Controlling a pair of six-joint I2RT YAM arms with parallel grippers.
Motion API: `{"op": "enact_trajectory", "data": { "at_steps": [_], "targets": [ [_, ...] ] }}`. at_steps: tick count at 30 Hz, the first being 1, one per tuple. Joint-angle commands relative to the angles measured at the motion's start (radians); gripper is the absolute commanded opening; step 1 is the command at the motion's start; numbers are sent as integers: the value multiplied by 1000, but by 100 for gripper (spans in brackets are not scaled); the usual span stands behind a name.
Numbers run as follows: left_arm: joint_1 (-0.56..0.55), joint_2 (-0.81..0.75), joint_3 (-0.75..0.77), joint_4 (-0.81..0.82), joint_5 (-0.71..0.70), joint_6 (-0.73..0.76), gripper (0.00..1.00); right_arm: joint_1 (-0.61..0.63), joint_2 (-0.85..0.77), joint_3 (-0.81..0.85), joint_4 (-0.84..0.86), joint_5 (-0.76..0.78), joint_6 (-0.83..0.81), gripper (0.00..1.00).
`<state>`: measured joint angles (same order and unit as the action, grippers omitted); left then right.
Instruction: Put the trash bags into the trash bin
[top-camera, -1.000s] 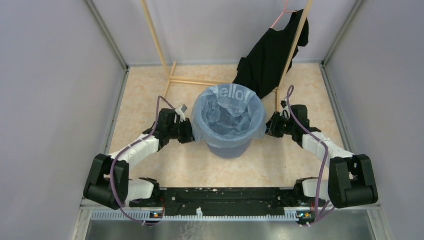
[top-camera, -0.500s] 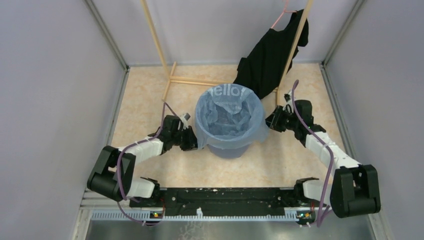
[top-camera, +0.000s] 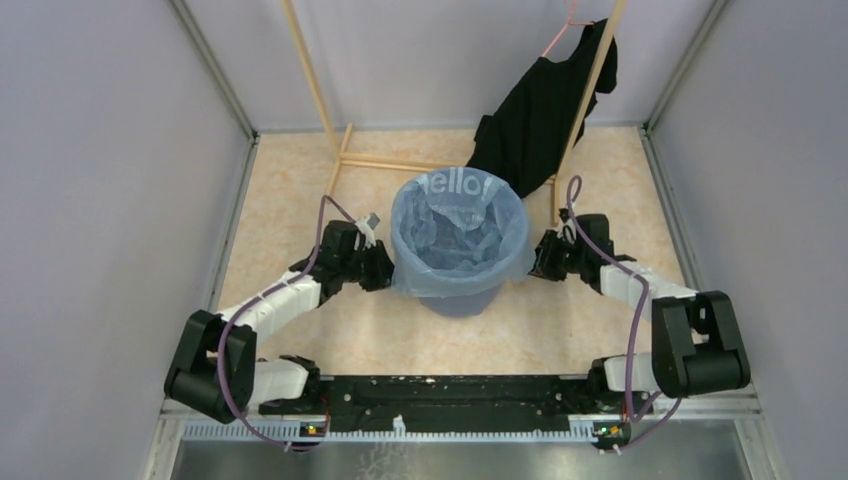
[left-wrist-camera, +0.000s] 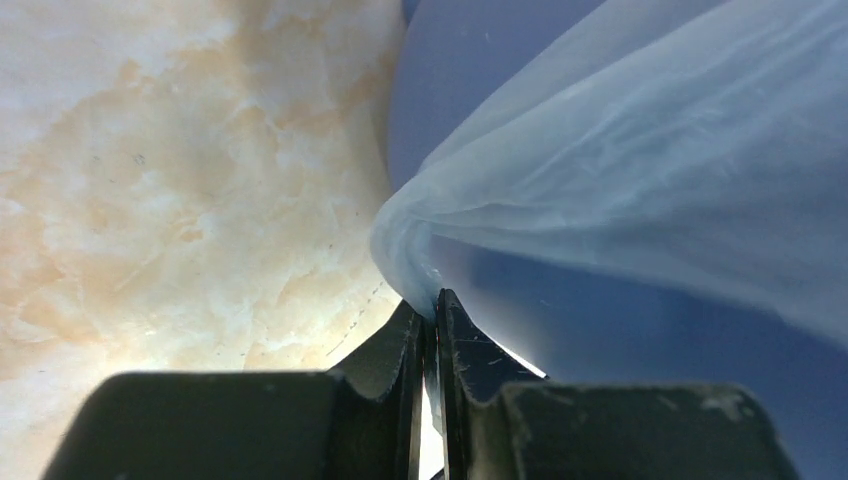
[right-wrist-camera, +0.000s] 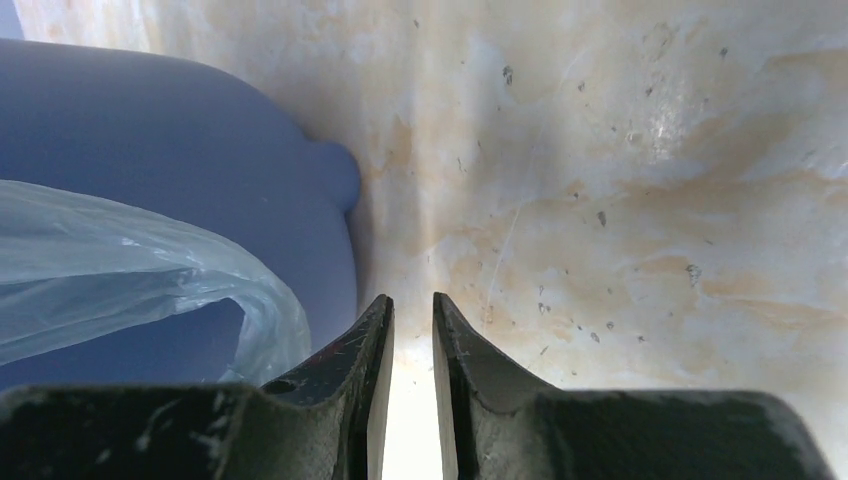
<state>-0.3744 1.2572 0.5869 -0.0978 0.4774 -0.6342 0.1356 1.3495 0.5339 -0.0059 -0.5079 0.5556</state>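
Note:
The round blue trash bin (top-camera: 462, 298) stands mid-floor between my arms. The pale-blue film trash bag (top-camera: 460, 232) lines it, its edge folded over the rim and hanging down the outside. My left gripper (top-camera: 386, 272) is at the bin's left side, shut on a pinch of the bag's edge (left-wrist-camera: 620, 170) next to the blue wall (left-wrist-camera: 470, 90). My right gripper (top-camera: 541, 262) is low at the bin's right side. Its jaws (right-wrist-camera: 411, 300) stand slightly apart with only floor between them. The bag (right-wrist-camera: 120, 260) and bin (right-wrist-camera: 150, 120) lie just left of them.
A black garment (top-camera: 540, 110) hangs on a wooden rack (top-camera: 325, 110) behind the bin, close to its far right rim. Grey walls close in on the left, right and back. The floor is beige marble pattern (top-camera: 290, 190).
The right gripper has stayed close to the bin's right side. The left gripper, still on the bag edge, is about where it was. The bag's skirt hangs lower over the rim.

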Motion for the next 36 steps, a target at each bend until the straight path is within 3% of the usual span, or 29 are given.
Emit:
{"op": "enact_trajectory", "data": {
  "at_steps": [1,5,9,14,18,21,25,27,31,36],
  "targets": [
    [-55,28,-34,52,-15,-31,14,8,-83,101,-110,104,-93,24],
    [-94,46,-31,46,-60,-38,17,7,-172,202,-297,313,-158,41],
    [-95,22,-12,0,-112,-12,20,7,-254,315,-422,439,-204,64],
    [-95,1,9,-45,-149,23,21,8,-320,514,-507,448,-261,79],
    [-94,5,-4,-19,-128,14,21,34,-323,667,-479,314,-252,89],
    [-99,6,-9,-14,-134,13,21,182,-233,822,-518,288,-281,90],
    [-107,-1,-10,-16,-139,15,21,505,-89,997,-594,489,-381,89],
    [-110,-8,-10,-19,-145,14,21,589,-34,1016,-577,523,-398,84],
    [-114,-37,-3,-40,-164,21,21,644,63,989,-536,560,-401,70],
    [-117,-65,11,-63,-181,31,22,654,119,906,-426,747,-402,67]
  ]
}}
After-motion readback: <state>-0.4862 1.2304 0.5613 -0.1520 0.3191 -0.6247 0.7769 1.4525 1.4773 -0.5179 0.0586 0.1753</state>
